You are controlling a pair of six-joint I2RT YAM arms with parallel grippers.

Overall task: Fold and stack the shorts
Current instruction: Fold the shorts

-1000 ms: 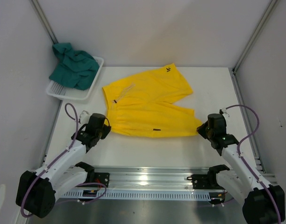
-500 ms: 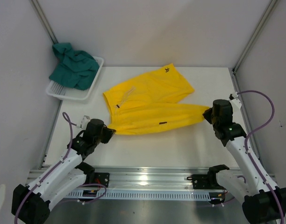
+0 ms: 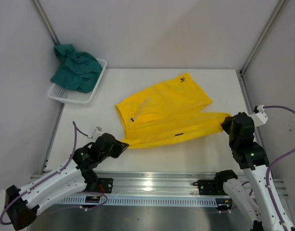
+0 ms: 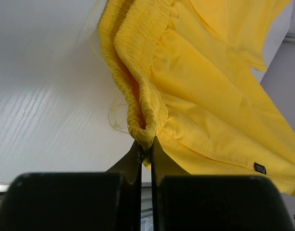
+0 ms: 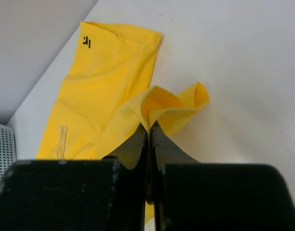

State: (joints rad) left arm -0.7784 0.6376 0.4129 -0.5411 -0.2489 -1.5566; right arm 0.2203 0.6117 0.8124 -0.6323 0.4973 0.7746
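The left pincer (image 4: 146,147) is clamping shut on the gathered waistband corner of the yellow shorts (image 3: 162,113), and the right pincer (image 5: 148,127) is pinching a leg hem of the same pair. Between them the near side of the yellow shorts is held up off the white surface (image 3: 186,156). The teal shorts (image 3: 76,67) are sitting crumpled in the basket (image 3: 65,94) at the far left.

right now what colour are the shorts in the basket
Teal-green shorts, clearest in the top view.
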